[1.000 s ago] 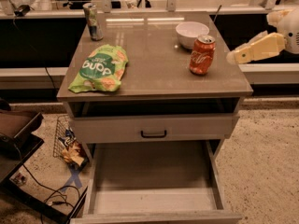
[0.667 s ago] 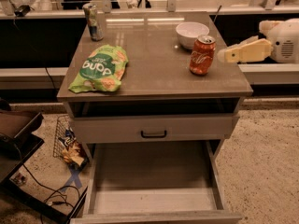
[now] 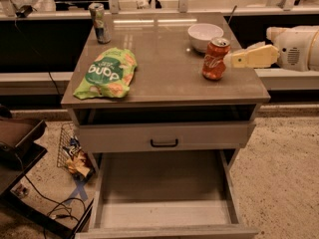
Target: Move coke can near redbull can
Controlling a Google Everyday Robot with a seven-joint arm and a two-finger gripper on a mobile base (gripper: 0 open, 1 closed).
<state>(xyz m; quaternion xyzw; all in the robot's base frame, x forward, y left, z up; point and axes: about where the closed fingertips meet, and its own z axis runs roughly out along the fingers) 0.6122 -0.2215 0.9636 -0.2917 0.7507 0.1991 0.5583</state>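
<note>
Nearest us, the bottom drawer hung open under the table. Up top we saw a green chip bag front left. The coke can stood upright near the right edge. The gripper was level at its right side, and honestly we couldn't tell if it was clamped or loose. A white bowl sat just behind the coke can. The redbull can was well apart in the far left corner.

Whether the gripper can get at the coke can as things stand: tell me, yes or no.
Probably yes. The gripper is level with the coke can and close beside it, at the table edge, with nothing between them. The white bowl stands behind the can, off that path.
</note>
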